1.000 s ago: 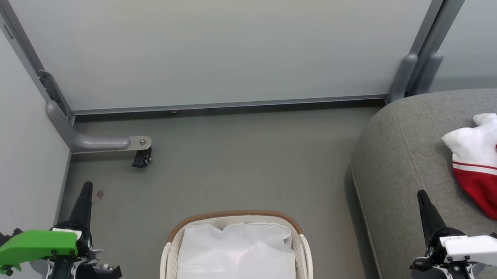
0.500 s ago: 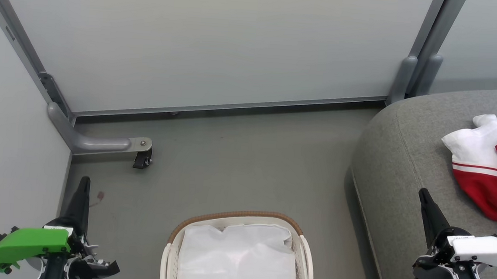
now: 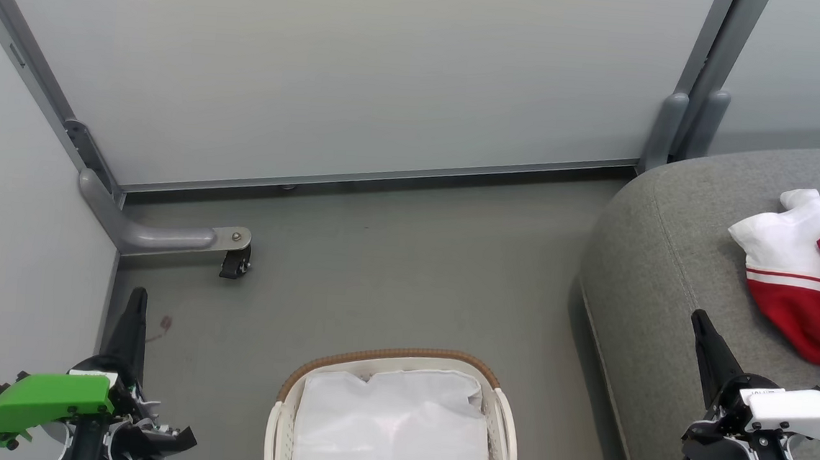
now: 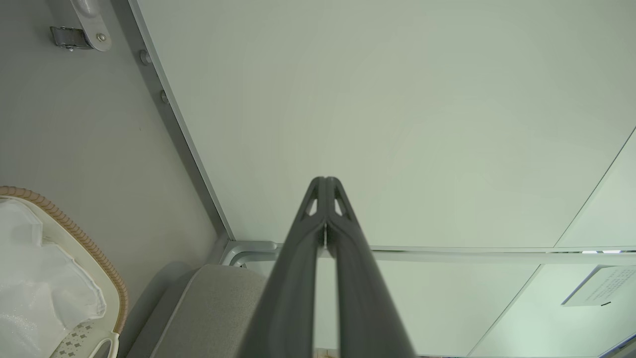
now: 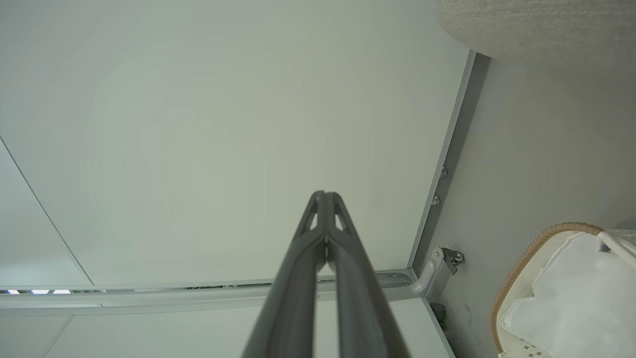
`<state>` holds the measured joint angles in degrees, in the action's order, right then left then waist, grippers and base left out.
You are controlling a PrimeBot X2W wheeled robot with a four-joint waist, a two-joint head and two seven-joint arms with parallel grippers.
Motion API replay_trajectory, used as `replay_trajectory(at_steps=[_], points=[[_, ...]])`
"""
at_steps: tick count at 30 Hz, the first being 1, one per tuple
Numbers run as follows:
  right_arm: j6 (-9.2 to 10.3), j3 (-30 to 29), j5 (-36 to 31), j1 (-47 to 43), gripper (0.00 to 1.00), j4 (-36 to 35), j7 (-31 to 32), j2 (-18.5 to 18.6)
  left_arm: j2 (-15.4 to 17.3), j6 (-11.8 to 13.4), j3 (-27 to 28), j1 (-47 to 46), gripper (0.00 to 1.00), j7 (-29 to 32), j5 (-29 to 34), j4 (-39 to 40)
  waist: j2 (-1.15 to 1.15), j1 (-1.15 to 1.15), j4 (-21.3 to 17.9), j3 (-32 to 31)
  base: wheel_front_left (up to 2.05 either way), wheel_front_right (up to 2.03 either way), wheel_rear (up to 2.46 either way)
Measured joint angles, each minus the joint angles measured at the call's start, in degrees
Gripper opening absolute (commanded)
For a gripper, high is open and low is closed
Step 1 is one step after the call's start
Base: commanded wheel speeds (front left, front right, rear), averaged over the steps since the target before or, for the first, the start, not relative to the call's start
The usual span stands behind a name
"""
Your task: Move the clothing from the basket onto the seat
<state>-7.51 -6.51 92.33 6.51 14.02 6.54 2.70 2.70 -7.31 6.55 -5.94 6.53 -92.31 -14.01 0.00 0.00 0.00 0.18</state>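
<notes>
Clothing (image 3: 803,286) is laid on the sofa seat (image 3: 667,262); the laundry basket (image 3: 284,401) is judged emptied. Left tool (image 3: 136,301) and right tool (image 3: 700,326) are closed, empty; no grasp is needed.

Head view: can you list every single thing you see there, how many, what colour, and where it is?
clothing: one heap (number of pieces unclear), red and white with stripe trim, on the seat at the right edge
seat: one, grey fabric, right side
basket: one, white with brown woven rim, on the floor, bottom middle
liner: one, white, inside the basket
partition panels: three, pale with grey frames, at the back and left
support foot: one, grey, at the left corner
caster wheel: one, black, under that foot
floor: grey, middle
left gripper: one, dark, green cover, lower left, jaws shut
right gripper: one, dark, white cover, lower right over the seat, jaws shut
</notes>
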Motion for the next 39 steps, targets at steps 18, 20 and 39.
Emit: replay_trajectory(at_steps=[18, 20, 39], points=[[0.00, 0.0, 0.0, 0.0, 0.00, 0.0, 0.0, 0.0, 0.0, 0.0, 0.0, 0.0, 0.00, 0.0, 0.0, 0.0, 0.00, 0.00, 0.0, 0.0, 0.00, 0.00, 0.00], [0.00, 0.0, 0.0, 0.0, 0.00, 0.0, 0.0, 0.0, 0.0, 0.0, 0.0, 0.0, 0.00, 0.0, 0.0, 0.0, 0.00, 0.00, 0.0, 0.0, 0.00, 0.00, 0.00], [0.00, 0.0, 0.0, 0.0, 0.00, 0.0, 0.0, 0.0, 0.0, 0.0, 0.0, 0.0, 0.00, 0.0, 0.0, 0.0, 0.00, 0.00, 0.0, 0.0, 0.00, 0.00, 0.00]])
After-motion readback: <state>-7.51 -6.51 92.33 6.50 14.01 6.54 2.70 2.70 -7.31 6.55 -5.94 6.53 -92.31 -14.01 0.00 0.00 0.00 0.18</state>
